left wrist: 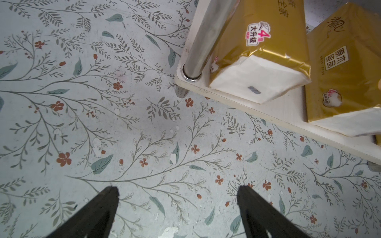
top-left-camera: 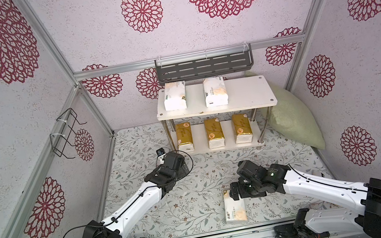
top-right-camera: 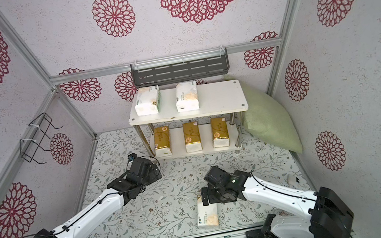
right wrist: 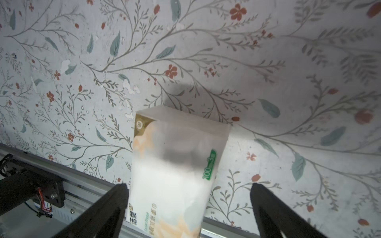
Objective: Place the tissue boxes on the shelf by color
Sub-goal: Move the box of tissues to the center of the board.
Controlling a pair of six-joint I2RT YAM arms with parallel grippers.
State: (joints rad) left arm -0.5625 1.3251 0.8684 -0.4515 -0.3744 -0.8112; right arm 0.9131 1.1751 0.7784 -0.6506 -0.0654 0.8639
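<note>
White soft tissue pack with pale orange blotches (top-left-camera: pixel 235 207) lies on the floral mat (top-left-camera: pixel 186 205), below the spread jaws of the right gripper (right wrist: pixel 188 185) (left gripper (left wrist: pixel 177 187) is spread too, empty). Looks light, squishy and slick, so I'd pinch its long sides mid-body.

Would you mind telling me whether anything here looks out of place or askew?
One white tissue pack with pale orange blotches lies on the floral table near the front, away from the two matching packs on the top board of the white two-tier shelf. The open right gripper is above it. Nothing looks spilled.
</note>
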